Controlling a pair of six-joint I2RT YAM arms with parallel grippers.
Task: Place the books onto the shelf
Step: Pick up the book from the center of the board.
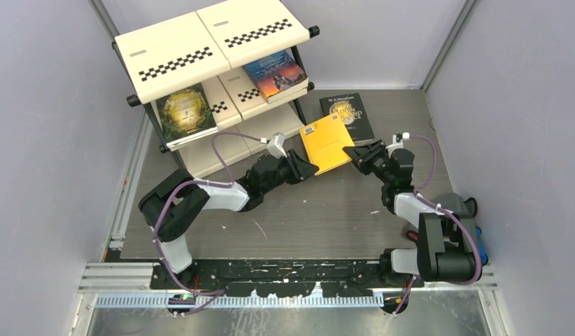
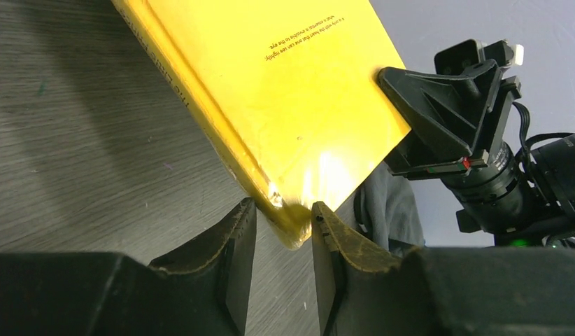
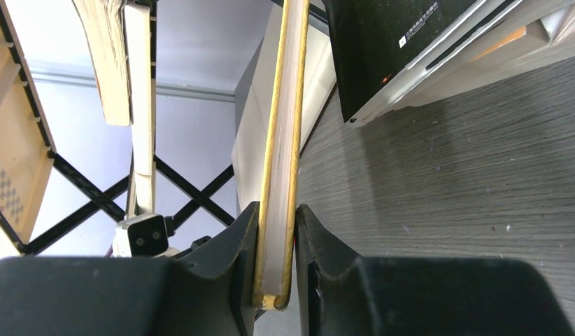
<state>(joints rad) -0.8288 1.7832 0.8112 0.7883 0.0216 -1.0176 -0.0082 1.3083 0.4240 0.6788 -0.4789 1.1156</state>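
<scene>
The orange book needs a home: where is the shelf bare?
On the shelf, the top tier is wholly bare. The middle tier is crowded: green-and-gold book left, blue book right, a cream gap between.

The raised book (image 1: 327, 140) sits between the left gripper (image 1: 313, 168) and right gripper (image 1: 350, 152), right of the shelf (image 1: 180, 59). Another book (image 1: 352, 115) lies flat behind it on the table (image 1: 306, 220).

Orange book (image 1: 328, 142) tilts midair; green book (image 1: 185, 112), blue book (image 1: 274, 75) lie on shelf (image 1: 174, 49).
</scene>
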